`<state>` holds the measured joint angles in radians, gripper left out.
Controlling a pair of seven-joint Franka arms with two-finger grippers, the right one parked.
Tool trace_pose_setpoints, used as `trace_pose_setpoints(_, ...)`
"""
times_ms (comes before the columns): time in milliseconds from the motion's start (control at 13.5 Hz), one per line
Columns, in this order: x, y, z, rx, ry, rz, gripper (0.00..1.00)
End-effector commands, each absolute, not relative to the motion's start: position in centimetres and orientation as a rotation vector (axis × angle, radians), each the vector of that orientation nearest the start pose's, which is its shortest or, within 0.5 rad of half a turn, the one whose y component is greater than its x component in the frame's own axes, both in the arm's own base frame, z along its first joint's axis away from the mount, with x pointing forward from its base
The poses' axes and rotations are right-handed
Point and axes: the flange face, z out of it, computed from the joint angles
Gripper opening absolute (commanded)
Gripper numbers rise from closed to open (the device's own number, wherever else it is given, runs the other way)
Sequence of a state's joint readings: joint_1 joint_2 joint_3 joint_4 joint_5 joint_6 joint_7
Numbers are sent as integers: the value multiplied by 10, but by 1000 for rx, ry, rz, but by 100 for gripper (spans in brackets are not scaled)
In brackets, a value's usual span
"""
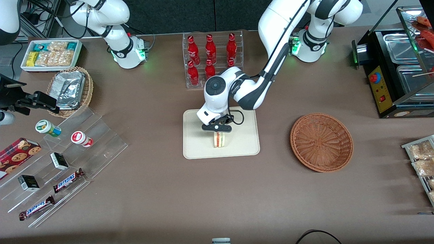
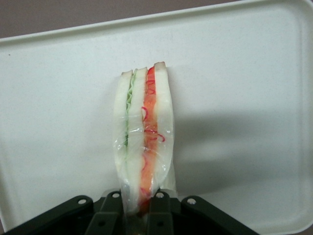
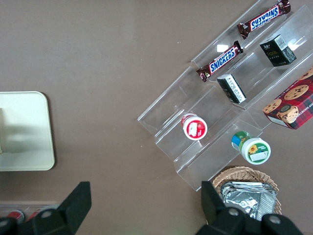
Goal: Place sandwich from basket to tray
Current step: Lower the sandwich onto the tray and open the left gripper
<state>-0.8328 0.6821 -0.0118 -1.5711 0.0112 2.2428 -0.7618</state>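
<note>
Pinching the small triangular wedge sandwich of pale bread with red, white and green filling layers, the left arm's black two-finger gripper hangs over the flat cream-coloured rectangular plastic tray near the middle of the brown surface. In the wrist view the fingers press on the two bread faces at one end of the sandwich, so the wedge stands on edge instead of lying flat, with its striped cut edge turned upward. That grip across the thin dimension is probably why it is carried upright: the bread faces give the pads flat sides to squeeze, and the clear wrap around it stays intact.

Its long axis runs straight out from the gripper over the tray's pale floor, from the pinched end to the free end. In the front view this axis reads as roughly pointing toward the front camera. Whether the lower edge already touches the tray or hovers just above it, I cannot tell; the shadow sits close beside it, which suggests it is very low.

Toward the working arm's end of the surface, the round shallow reddish-brown woven wicker basket sits with nothing in it, well apart from the tray. By that, the carry looks finished and only setting down and letting go remain.
</note>
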Motion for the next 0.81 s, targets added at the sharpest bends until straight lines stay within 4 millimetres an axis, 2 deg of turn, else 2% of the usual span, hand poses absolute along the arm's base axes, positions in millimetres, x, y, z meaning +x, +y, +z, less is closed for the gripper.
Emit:
trace_pose_setpoints(0, 468, -529, 238, -3125, 125, -16, 10)
trace_pose_setpoints(74, 468, -530, 238, -3125, 131, -19, 82)
trace_pose_setpoints(148, 468, -528, 239, -3120, 129, -14, 100)
trace_pose_setpoints(296, 469, -525, 248, -3107, 117, 6, 100)
trace_pose_setpoints(370, 470, -523, 261, -3101, 104, 20, 100)
trace_pose_setpoints(519, 473, -515, 299, -3096, 80, 27, 100)
trace_pose_setpoints(741, 496, -475, 372, -3091, -58, -16, 100)
